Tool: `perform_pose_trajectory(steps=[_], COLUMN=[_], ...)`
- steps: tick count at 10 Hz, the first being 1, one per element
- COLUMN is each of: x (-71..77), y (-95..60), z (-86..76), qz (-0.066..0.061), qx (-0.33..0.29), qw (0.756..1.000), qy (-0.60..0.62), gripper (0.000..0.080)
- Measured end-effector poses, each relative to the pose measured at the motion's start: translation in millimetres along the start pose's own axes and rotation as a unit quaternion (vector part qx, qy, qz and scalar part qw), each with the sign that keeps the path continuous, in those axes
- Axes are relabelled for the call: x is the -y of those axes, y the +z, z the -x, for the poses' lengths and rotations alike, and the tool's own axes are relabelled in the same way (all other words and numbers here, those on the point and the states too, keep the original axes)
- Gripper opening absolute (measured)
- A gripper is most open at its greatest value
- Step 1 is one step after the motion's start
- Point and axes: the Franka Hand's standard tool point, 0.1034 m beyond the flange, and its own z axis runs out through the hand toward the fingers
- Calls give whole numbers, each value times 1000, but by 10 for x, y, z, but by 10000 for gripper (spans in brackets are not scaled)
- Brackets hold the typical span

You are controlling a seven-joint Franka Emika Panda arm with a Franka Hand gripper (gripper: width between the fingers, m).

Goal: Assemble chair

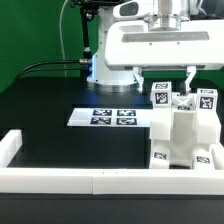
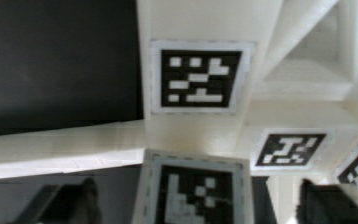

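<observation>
Exterior view. Item: chair (image 1: 185,128), white plastic, partly assembled, blocky panels and posts with black-and-white square tags on top and front faces. Location: on the black table (image 1: 50,120), at the exterior view's right end of the low white border rail (image 1: 70,176) and touching it; just beside the marker board (image 1: 112,117), on the board's exterior-view right. Marker board: flat, white, four tags, lying on the table behind the rail. Gripper (image 1: 170,82): directly above the chair, its two fingers (image 1: 150,82) hanging apart, one on either side of the chair's exterior-view left upper tagged post; jaws spread wide, nothing clamped between them. Contact between fingertips and the chair cannot be told.

Wrist view. Chair (image 2: 202,80): fills most of the picture, close up; one large tag on a flat white face, further tags on neighbouring faces. Black table surface (image 2: 51,60) beside the chair. Dark fingers (image 2: 60,200) at the picture's edge, blurred, set apart.
</observation>
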Motion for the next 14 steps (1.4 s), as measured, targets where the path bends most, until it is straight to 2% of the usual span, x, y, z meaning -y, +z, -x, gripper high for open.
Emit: perform_pose_trajectory(steps=[1, 2, 4, 5, 6, 7, 8, 9, 10, 11, 12, 13, 14], x=[0, 8, -16, -23, -18, -20, -17, -28, -29, -44, -48, -52, -53], y=[1, 9, -76, -61, -77, -65, -61, -47, -1, 36, 37, 41, 41], z=[1, 22, -166, -137, -211, -280, -182, -165, -170, -132, -123, -121, -122], qz=[0, -2, -10, -16, -25, -25, -29, -31, -30, -28, -25, -24, -24], qx=[0, 18, 39, 92, 145, 152, 200, 243, 254, 243, 243, 244, 243], qw=[1000, 1000, 999, 995, 989, 988, 979, 969, 965, 968, 968, 968, 968], qy=[0, 2, 14, 21, 31, 33, 38, 44, 48, 51, 56, 61, 61], gripper=[624, 624, 644, 648, 648, 648, 648, 648, 648, 527, 527, 359, 281])
